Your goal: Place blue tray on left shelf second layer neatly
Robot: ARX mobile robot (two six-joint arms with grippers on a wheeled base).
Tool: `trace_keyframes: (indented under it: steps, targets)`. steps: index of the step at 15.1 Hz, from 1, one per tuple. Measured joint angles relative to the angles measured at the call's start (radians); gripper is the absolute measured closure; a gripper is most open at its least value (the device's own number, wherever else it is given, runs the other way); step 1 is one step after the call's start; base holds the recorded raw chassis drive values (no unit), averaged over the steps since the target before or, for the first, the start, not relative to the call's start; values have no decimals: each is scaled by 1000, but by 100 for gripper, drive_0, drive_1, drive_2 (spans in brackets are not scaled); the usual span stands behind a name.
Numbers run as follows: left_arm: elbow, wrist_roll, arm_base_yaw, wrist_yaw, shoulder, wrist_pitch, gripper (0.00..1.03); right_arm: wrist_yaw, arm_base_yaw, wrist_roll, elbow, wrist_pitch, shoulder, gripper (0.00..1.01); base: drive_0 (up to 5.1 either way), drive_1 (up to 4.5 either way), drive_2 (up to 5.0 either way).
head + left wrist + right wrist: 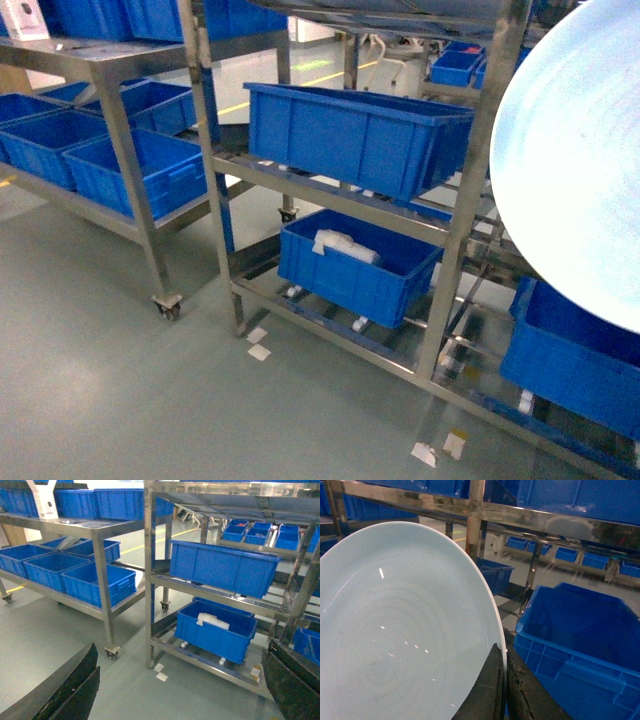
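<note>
Right of the steel shelf | my right claw pinches blue tray by its rim | left claw gapes empty | risk: thin grip, tray may clip a post, probably.

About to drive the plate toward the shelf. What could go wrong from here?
1. The right gripper pinches the blue tray only at its rim; the glossy dish could slip or swing.
2. The tray is held near a steel post; moving in could knock it.
3. A blue crate already fills much of that tier, so room looks tight.
</note>
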Motion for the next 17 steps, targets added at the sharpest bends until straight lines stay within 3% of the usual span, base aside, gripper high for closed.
trace_keyframes:
  steps: [17]
  targets:
    - [0, 0, -1, -1, 0, -2, 5, 0, 0, 0, 0, 0, 5, 99, 263, -387, -387]
